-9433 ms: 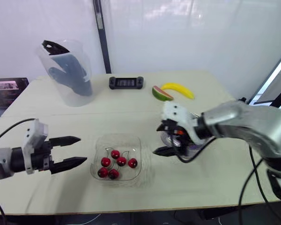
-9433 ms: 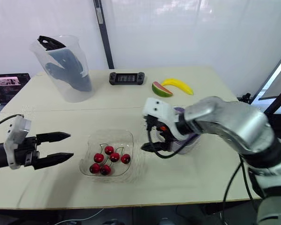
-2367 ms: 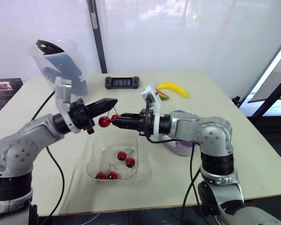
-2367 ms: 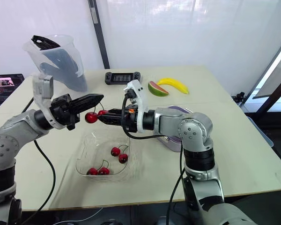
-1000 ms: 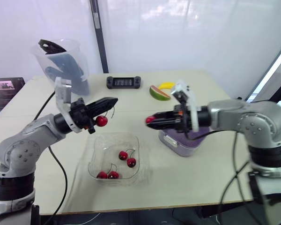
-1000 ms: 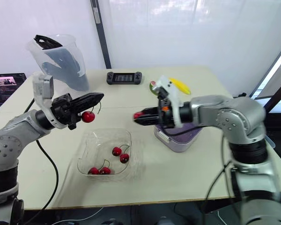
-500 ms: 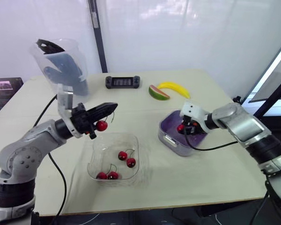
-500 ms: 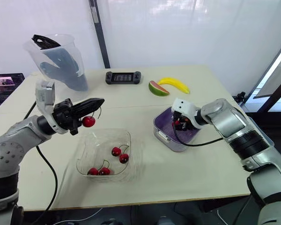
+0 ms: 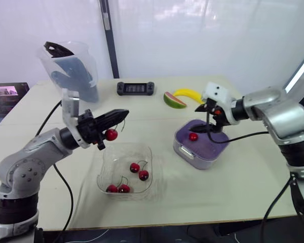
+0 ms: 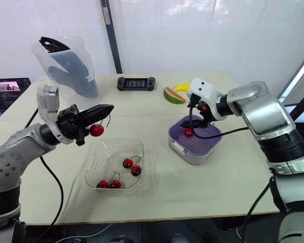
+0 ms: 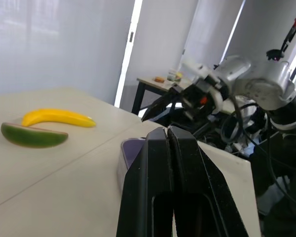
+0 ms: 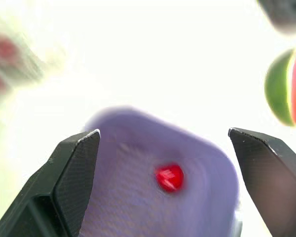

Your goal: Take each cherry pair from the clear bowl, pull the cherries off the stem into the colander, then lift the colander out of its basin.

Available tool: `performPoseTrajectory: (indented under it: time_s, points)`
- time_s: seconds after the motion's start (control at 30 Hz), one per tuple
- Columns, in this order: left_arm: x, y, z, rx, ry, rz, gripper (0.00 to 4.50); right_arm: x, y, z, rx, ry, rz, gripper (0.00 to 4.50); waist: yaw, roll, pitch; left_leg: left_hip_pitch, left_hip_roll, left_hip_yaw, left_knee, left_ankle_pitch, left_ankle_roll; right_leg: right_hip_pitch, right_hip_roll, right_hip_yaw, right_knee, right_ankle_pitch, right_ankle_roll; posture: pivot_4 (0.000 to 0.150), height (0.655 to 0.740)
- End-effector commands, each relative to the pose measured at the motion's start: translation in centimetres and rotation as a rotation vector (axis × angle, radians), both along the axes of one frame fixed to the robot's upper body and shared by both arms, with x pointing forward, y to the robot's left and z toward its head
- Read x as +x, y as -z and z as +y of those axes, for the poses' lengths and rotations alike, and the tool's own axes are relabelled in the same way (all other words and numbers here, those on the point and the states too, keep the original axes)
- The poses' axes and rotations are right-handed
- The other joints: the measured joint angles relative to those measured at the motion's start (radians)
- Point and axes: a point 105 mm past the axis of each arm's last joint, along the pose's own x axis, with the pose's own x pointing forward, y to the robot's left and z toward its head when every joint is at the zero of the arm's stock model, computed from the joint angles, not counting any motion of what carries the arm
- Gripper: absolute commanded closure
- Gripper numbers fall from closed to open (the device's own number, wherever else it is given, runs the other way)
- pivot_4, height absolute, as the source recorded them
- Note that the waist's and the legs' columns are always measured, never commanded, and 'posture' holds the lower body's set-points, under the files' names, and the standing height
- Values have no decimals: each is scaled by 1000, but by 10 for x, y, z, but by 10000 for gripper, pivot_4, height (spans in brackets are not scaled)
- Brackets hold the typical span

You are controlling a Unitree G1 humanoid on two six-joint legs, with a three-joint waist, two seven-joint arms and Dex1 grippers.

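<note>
The clear bowl (image 9: 104, 161) holds two red cherry pairs (image 9: 139, 171), one loose cherry (image 9: 193, 136) lies in the purple colander (image 9: 202, 143) seated in its basin (image 9: 200, 161), and one stemmed cherry (image 9: 111, 134) hangs from the closed left gripper (image 9: 124, 112).

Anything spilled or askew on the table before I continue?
Nothing stands out. One loose cherry lies inside the purple colander, four cherries sit in the clear bowl, and none lie on the table. The left gripper is shut on a stemmed cherry; the right gripper hangs open above the colander.
</note>
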Motion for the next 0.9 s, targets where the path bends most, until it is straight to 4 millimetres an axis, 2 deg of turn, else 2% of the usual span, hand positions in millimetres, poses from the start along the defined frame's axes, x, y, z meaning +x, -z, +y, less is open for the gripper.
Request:
performPoseTrajectory:
  time_s: [0.03, 0.13, 0.23, 0.4, 0.6, 0.87, 0.9]
  points:
    - [-3, -14, -1, -28, 16, -48, 45000, -20, -16, 26, 158, -91, 32, 759, 0, 0, 0, 0, 0, 0, 0, 0, 0, 0, 0, 0, 0, 0, 0, 1500, 7400]
    - [0, -25, -3, -119, 34, -42, 45000, -36, -9, 56, 300, -179, 114, 759, 0, 0, 0, 0, 0, -1, 0, 0, 0, 0, 0, 0, 1, 0, 0, 1500, 7400]
    - [-2, -26, -13, -143, 72, -31, 45000, -45, 2, 85, 455, -212, 189, 759, -1, -1, 0, 0, 0, -1, 0, 0, 0, -1, 0, 0, 2, 0, 0, 1500, 7400]
    - [-2, -28, -19, -159, 86, -24, 45000, -62, 0, 119, 612, -271, 255, 759, -1, -1, 0, 0, 0, -1, 1, 0, 0, -3, 0, 0, 6, 0, 0, 1500, 7400]
    - [-2, -29, -22, -164, 97, -22, 45000, -68, -7, 136, 702, -304, 284, 759, -3, -1, 0, 0, -1, -1, 1, 0, -1, -3, 0, 0, 6, 0, 0, 1500, 7400]
    - [-3, -28, -25, -162, 112, -20, 45000, -66, -13, 146, 764, -306, 298, 759, -5, -1, 0, 0, -1, -1, 1, 0, -1, -3, 1, 0, 6, 0, 0, 1500, 7400]
    - [-3, -27, -27, -159, 117, -20, 45000, -66, -13, 148, 776, -313, 306, 3226, -5, -1, 0, 0, -1, -1, 1, 0, -1, -3, 1, 0, 6, 0, 0, 1500, 7400]
